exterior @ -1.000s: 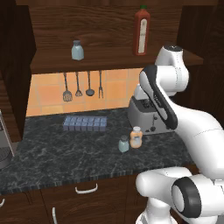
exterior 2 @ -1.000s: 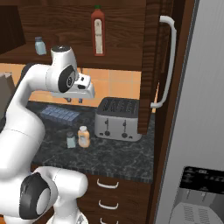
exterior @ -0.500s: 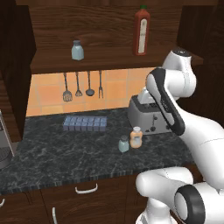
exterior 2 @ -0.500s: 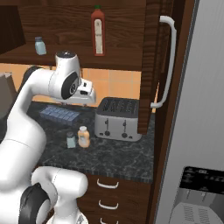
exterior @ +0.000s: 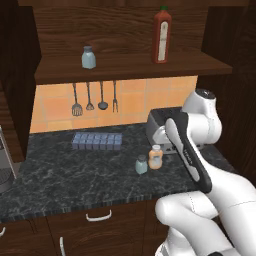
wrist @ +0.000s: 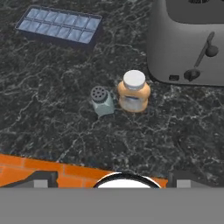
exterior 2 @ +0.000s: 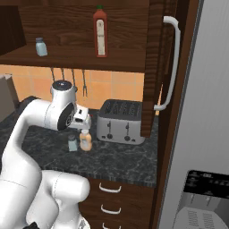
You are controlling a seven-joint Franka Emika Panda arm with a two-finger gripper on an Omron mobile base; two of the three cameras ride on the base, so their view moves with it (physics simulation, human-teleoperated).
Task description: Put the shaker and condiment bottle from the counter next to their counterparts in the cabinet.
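On the counter (exterior: 60, 175) (exterior 2: 120, 159) (wrist: 43, 92) a small pale blue-grey shaker (exterior: 141, 164) (exterior 2: 72, 143) (wrist: 102, 101) stands upright, close beside the squat orange condiment bottle (exterior: 155, 157) (exterior 2: 85, 140) (wrist: 134, 92) with its white cap. My gripper (wrist: 114, 179) (exterior 2: 85, 121) hangs above and a little back from the pair, open wide with nothing between its fingers. Up in the cabinet (exterior: 130, 69) (exterior 2: 71, 57) stand their counterparts: an identical shaker (exterior: 88, 57) (exterior 2: 41, 46) at the left and a tall red bottle (exterior: 161, 35) (exterior 2: 100, 31) to its right.
A grey toaster (exterior: 159, 124) (exterior 2: 120, 121) (wrist: 188, 39) stands right behind the bottle. A dark ice-cube tray (exterior: 97, 141) (wrist: 59, 28) lies further left. Utensils (exterior: 95, 97) hang on the orange tiles. A tall door with a white handle (exterior 2: 172, 62) and a fridge (exterior 2: 201, 134) close off the right.
The arm has folded lower, bringing the hand down from about shelf-underside height to just over the shaker and condiment bottle. The things on the counter have not moved.
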